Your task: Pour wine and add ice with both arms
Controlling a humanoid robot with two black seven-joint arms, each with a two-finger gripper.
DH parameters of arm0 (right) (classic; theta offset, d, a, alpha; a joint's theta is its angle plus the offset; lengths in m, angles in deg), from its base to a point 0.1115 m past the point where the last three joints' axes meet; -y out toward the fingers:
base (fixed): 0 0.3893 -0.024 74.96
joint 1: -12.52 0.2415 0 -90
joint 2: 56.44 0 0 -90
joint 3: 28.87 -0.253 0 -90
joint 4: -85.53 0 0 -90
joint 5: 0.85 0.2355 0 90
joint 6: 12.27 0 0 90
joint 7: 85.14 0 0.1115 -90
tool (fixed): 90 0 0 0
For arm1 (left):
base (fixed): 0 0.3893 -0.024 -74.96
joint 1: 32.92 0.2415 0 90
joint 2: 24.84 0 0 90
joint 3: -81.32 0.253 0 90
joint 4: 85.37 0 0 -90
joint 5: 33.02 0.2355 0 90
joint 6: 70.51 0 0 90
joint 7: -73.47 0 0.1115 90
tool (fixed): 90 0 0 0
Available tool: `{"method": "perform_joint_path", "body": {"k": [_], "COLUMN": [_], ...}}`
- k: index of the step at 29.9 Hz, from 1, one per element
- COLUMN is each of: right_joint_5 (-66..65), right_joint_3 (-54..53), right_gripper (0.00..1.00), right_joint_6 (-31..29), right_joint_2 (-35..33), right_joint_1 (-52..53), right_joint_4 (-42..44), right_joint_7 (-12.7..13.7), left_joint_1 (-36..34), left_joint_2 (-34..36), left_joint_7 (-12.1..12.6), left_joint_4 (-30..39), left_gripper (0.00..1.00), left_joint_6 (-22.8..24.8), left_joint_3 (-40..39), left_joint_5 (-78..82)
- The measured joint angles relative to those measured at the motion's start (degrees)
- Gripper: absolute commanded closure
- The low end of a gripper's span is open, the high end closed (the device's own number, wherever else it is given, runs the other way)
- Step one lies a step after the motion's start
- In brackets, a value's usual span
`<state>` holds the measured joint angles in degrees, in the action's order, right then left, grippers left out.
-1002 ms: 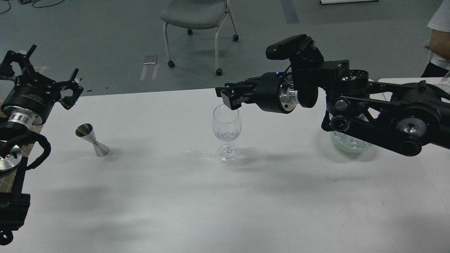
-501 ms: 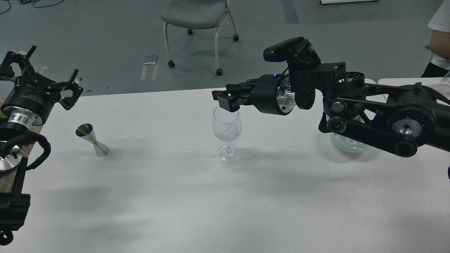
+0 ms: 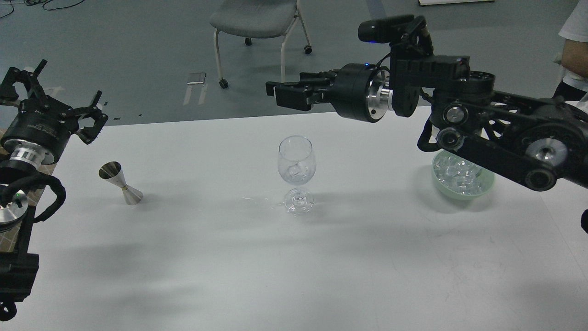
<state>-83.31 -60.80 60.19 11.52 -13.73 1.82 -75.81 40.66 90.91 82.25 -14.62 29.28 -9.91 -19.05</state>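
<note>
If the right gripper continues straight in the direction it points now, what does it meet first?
The right gripper points left, roughly level, high above the clear stemmed wine glass. Its way looks free as far as the picture shows; it would likely pass over the glass, though depth is unclear.

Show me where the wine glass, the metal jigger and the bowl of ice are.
wine glass (image 3: 296,158): head view, on its bowl.
metal jigger (image 3: 120,182): head view, on its narrow waist.
bowl of ice (image 3: 482,189): head view, on its green outer wall.
</note>
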Motion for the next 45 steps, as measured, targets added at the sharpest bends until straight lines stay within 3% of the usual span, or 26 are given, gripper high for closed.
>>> {"method": "perform_joint_path", "body": {"k": [9, 13, 16, 19, 23, 25, 31, 37, 45], "right_joint_5": [0.7, 5.4, 12.2, 18.1, 30.1, 36.4, 57.0, 68.9, 70.8], "right_joint_3": [-30.6, -45.0, -51.6, -54.0, -56.6, -58.6, -62.1, -62.4, -63.2], "right_gripper": [0.0, 0.0, 0.0, 0.0, 0.0, 0.0, 0.0, 0.0, 0.0], "right_joint_6": [0.2, 0.2, 0.8, 3.4, 8.8, 9.8, 9.8, 7.6, 5.7], "right_joint_2": [8.8, 17.1, 20.1, 20.8, 20.8, 20.7, 20.6, 20.7, 22.0], "right_joint_1": [-15.3, -19.4, -20.7, -21.7, -22.4, -22.7, -23.1, -24.5, -24.8], "right_joint_4": [-0.3, 0.2, 1.0, 2.1, 6.3, 9.2, 20.8, 24.4, 26.7], "right_joint_7": [-0.7, -0.8, -0.6, -0.3, -0.3, -0.5, -0.9, -0.8, -0.9], "left_joint_1": [-0.6, -1.0, -1.5, -2.2, -2.2, -2.0, -1.8, -2.5, -2.5], "left_joint_2": [0.0, -0.4, -0.7, -1.1, -1.2, -1.2, -1.1, -0.5, -1.0], "left_joint_7": [0.6, 2.5, 2.4, 0.9, -4.0, -5.1, -4.8, -0.9, -2.7], "left_joint_4": [-0.2, -0.4, -0.4, -0.2, -0.2, -0.2, -0.7, -1.1, -1.8], "left_gripper": [0.02, 0.02, 0.02, 0.02, 0.02, 0.02, 0.02, 0.02, 0.02], "left_joint_6": [0.4, 0.4, 0.9, 2.6, 4.5, 4.8, 4.7, 4.2, 4.5], "left_joint_3": [1.1, 1.3, 1.3, 1.1, 1.2, 1.3, 2.1, 2.2, 1.7], "left_joint_5": [0.0, 0.2, 0.6, 0.6, 0.6, 0.6, 0.5, 0.5, 0.9]}}
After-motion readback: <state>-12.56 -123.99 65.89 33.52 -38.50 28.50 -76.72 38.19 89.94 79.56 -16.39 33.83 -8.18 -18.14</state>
